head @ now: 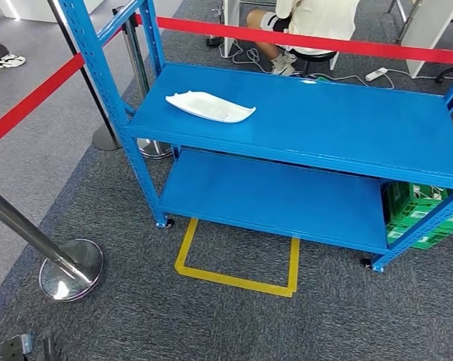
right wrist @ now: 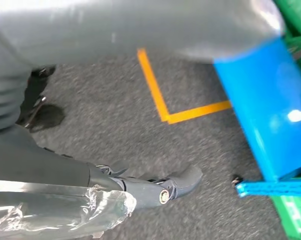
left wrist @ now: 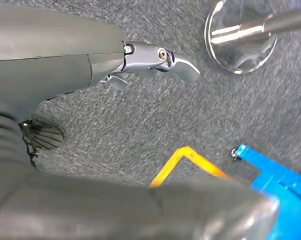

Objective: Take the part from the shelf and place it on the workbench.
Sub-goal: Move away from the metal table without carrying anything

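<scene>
The white, flat, elongated part point(head: 210, 106) lies on the upper board of the blue metal shelf point(head: 349, 128), toward its left end. My left hand point(left wrist: 103, 62) hangs over grey carpet, its fingers point(left wrist: 160, 57) stretched out with nothing in them. My right hand point(right wrist: 115, 187) also hangs above the carpet, near the shelf's foot, fingers point(right wrist: 179, 182) extended and holding nothing. Both hands are far below the part.
A yellow tape square point(head: 238, 280) marks the carpet in front of the shelf. Chrome stanchions point(head: 71, 268) with red belts point(head: 34, 98) stand at the left and run behind the shelf. Green crates point(head: 423, 214) sit at its lower right. A person point(head: 304, 26) sits behind it.
</scene>
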